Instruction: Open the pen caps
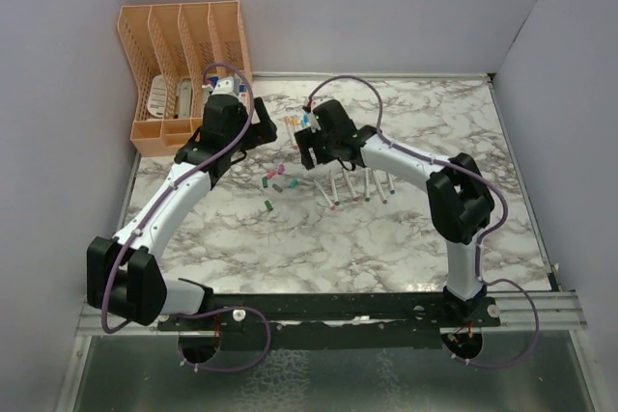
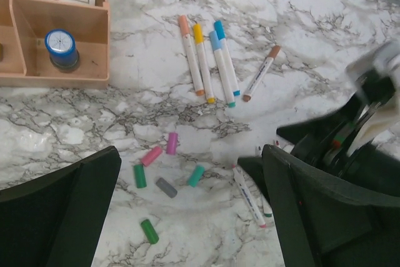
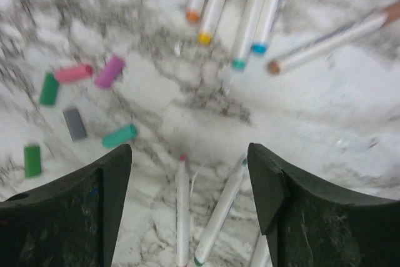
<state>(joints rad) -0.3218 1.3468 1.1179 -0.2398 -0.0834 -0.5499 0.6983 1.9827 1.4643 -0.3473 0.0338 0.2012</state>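
Note:
Several loose pen caps lie in a cluster on the marble: pink (image 2: 151, 155), purple (image 2: 172, 143), two green (image 2: 140, 176), grey (image 2: 166, 187) and teal (image 2: 197, 176). They also show in the right wrist view (image 3: 109, 70) and the top view (image 1: 275, 180). Several capped pens (image 2: 206, 60) lie side by side beyond them, with a brown one (image 2: 262, 73) to their right. Uncapped white pens (image 3: 182, 211) lie under my right gripper (image 3: 187, 173), which is open and empty. My left gripper (image 2: 187, 217) is open and empty above the caps. The two grippers face each other (image 1: 263, 130) (image 1: 309, 150).
An orange desk organizer (image 1: 183, 74) stands at the back left; a blue round stamp (image 2: 61, 48) sits in one of its front compartments. More uncapped pens (image 1: 352, 185) lie in a row right of the caps. Grey walls enclose the table.

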